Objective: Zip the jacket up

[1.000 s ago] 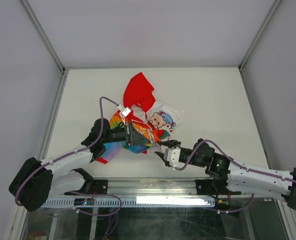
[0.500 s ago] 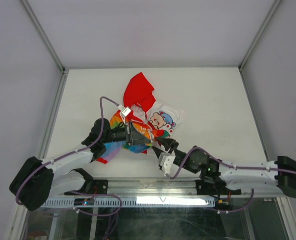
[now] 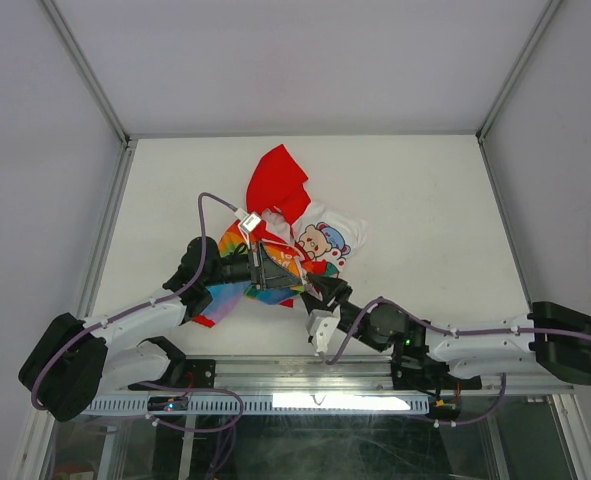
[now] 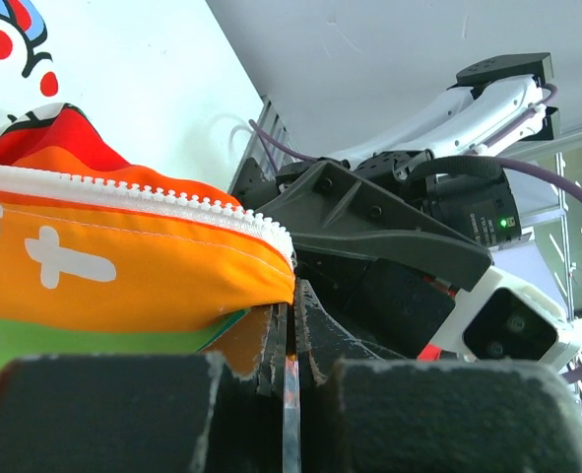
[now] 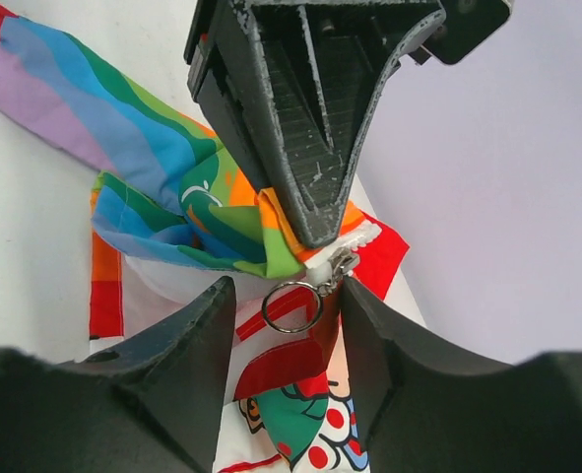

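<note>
The jacket lies crumpled mid-table, red hood at the far side, white cartoon print on the right, rainbow stripes at the left. My left gripper is shut on the jacket's bottom hem next to the white zipper teeth, holding the orange fabric up. In the right wrist view the left fingers pinch the fabric just above a metal zipper pull ring. My right gripper is open, its two fingers either side of the ring, not touching it. It also shows in the top view.
White table inside white walls, with a metal rail along the near edge. A rainbow sleeve trails to the left of the held hem. The right arm's body fills the space in front of the left gripper.
My right gripper has shifted slightly beside the jacket hem, bringing its open fingers around the zipper pull ring. The left gripper has held still.
</note>
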